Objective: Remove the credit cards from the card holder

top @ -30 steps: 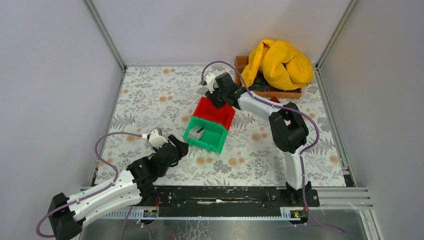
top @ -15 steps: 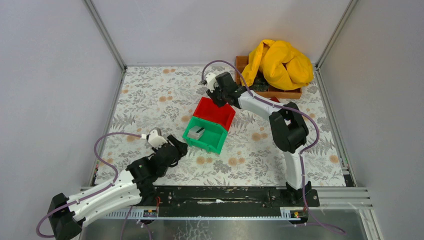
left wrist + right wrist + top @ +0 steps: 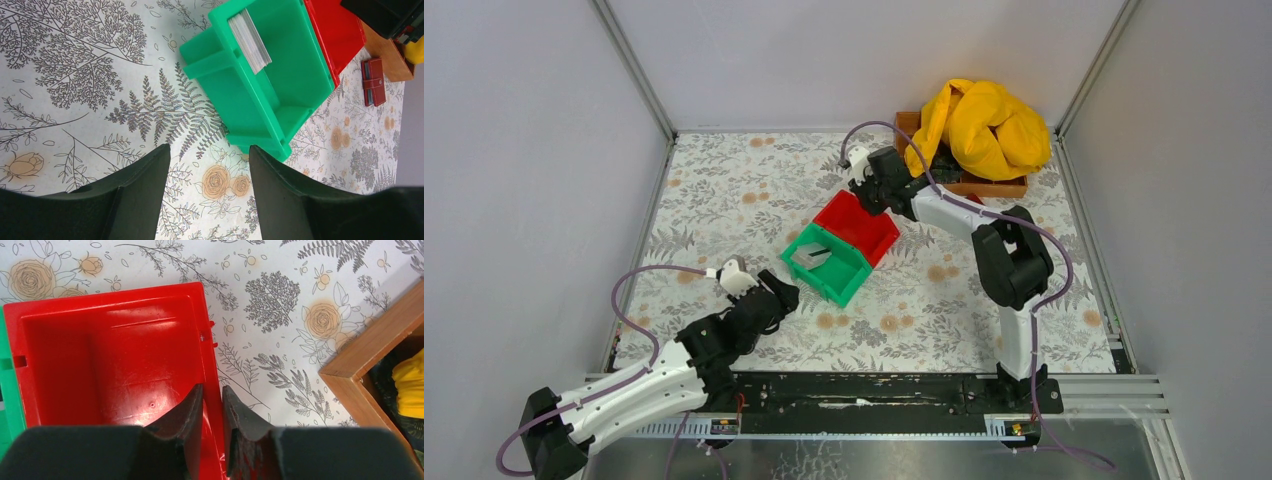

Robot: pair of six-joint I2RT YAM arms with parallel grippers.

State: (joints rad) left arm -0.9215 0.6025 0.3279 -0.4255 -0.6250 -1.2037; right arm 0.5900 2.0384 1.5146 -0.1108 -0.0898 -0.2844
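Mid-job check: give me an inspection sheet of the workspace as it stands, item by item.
Surface: floral-print tablecloth, lying flat.
Job's things: stack of thin grey cards inside the green plastic bin; dark red flat card holder on the cloth beside the wooden tray.
Clutter: bright red plastic bin against the green one; crumpled yellow cloth in the tray.
Grippers: left gripper open, over the cloth near the green bin; right gripper shut on the red bin's wall.
Cables: purple cables loop off both wrists.
Surroundings: grey walls, aluminium frame posts.
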